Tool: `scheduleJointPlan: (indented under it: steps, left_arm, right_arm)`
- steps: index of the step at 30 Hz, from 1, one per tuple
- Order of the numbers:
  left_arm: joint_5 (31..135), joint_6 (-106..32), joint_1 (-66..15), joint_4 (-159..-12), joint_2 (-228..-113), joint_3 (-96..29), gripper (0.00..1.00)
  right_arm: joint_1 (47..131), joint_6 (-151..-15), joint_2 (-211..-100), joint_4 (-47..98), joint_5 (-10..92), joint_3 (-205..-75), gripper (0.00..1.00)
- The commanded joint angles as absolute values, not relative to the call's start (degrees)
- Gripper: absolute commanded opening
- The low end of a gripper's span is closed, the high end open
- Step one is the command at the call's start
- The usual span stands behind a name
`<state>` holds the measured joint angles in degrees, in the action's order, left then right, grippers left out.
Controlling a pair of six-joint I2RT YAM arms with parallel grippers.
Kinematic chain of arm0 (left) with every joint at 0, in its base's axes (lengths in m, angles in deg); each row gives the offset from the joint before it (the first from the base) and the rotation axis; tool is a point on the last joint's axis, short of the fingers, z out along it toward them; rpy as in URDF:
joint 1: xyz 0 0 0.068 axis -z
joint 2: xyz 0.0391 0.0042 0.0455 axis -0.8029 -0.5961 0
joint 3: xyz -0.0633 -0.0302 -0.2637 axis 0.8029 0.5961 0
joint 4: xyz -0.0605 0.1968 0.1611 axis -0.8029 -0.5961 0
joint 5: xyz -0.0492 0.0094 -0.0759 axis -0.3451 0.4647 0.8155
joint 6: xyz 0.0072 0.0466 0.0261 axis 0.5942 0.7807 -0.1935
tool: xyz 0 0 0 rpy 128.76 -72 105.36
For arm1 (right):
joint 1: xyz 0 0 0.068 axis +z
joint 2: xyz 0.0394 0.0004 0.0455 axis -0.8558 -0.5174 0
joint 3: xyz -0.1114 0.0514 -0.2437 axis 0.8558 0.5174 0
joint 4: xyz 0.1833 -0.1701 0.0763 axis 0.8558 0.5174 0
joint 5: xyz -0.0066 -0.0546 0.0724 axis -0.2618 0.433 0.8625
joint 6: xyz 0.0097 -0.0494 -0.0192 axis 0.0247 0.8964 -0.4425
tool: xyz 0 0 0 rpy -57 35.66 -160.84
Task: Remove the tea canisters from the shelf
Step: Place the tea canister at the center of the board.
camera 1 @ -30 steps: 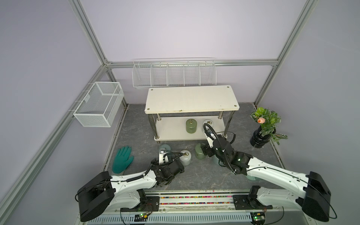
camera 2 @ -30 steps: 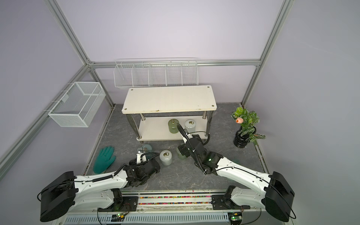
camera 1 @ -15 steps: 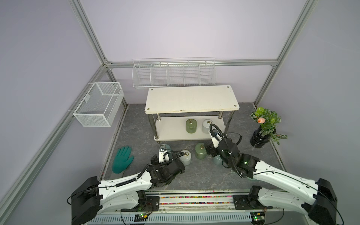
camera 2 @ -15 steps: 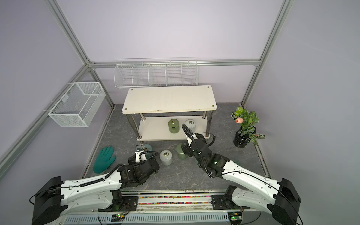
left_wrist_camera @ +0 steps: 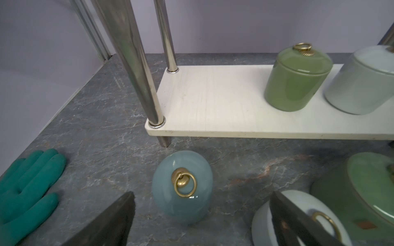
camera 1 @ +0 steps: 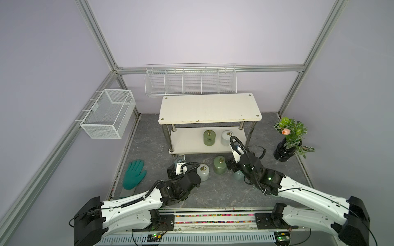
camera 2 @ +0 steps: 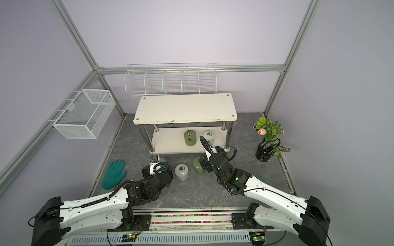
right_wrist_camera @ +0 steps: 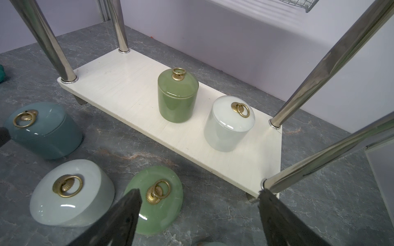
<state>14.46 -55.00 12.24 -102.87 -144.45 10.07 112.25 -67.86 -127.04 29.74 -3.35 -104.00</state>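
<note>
Canisters, glossy ceramic cylinders with domed lids and brass rings: green jar (camera 1: 209, 138) and white jar (camera 1: 226, 138) stand upright on the shelf's (camera 1: 187, 141) matte cream lower board. Four more sit on the veined grey floor (camera 1: 149, 138) in front: blue jar (left_wrist_camera: 182, 187), second white (camera 1: 203, 172), second green (camera 1: 220, 165), and a pale jar (camera 1: 237, 176) partly under my right arm. My left gripper (left_wrist_camera: 202, 193) gapes wide facing the blue jar, holding nothing; my right gripper (right_wrist_camera: 200, 191) is spread and empty beside the second green's lid.
</note>
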Motion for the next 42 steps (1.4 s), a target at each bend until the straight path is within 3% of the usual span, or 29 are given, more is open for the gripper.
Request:
scheduleJointPlan:
  steps: [1, 13, 27, 42]
  left_arm:
    - [16.5, -46.7, 12.5, -92.8, -145.5, 11.9, 1.0]
    - [30.3, -32.8, 6.8, -65.2, -158.5, 12.1, 1.0]
    - [48.6, -31.2, -6.0, -58.1, -161.4, 10.8, 1.0]
    - [61.0, -30.7, -10.5, -42.0, -178.9, 7.0, 1.0]
  right_arm:
    - [112.6, -67.3, -126.0, 29.6, -4.5, -103.0, 0.89]
    - [112.5, -67.6, -126.2, 30.3, -4.8, -103.2, 0.89]
    - [112.3, -68.0, -128.2, 30.0, -5.6, -103.3, 0.89]
    - [112.2, -69.2, -128.8, 30.4, -4.5, -103.1, 0.89]
